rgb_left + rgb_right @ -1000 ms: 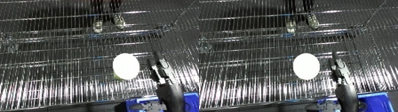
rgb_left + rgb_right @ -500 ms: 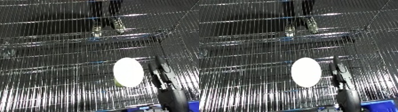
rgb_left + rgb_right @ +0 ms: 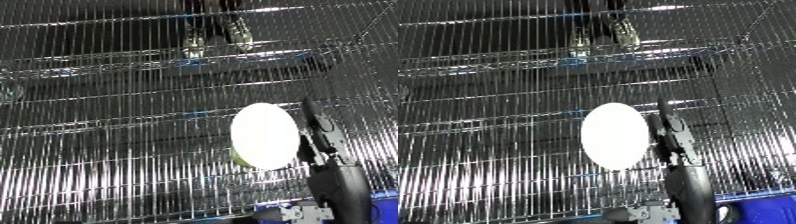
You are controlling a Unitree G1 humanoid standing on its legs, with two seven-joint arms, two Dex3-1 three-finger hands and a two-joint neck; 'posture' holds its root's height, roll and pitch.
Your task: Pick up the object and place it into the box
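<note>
A pale, oval, smooth-looking object [image 3: 264, 135] showed above a wire-grid shelf of shiny metal rods [image 3: 107, 165], towards the right of the middle in both eye views. Its long axis ran nearly away from the robot, the far end tipped slightly to the left. A yellowish-green edge showed along its lower left rim, which suggested a pale face on a coloured body, though the glare made that hard to settle.

Just to the right of the object stood the robot's right hand [image 3: 675, 137], black, reaching up from the lower edge with its fingers extended and pointing away from the robot, roughly parallel to the object's long axis. The hand appeared to sit right beside the object's right edge, but whether it touched or held it could not be told. The left hand showed in neither view, so the right was plainly the nearer one.

A blue rim [image 3: 758, 210] at the lower right corner was probably the bin. Judged from this, the object lay to the hand's left.
</note>
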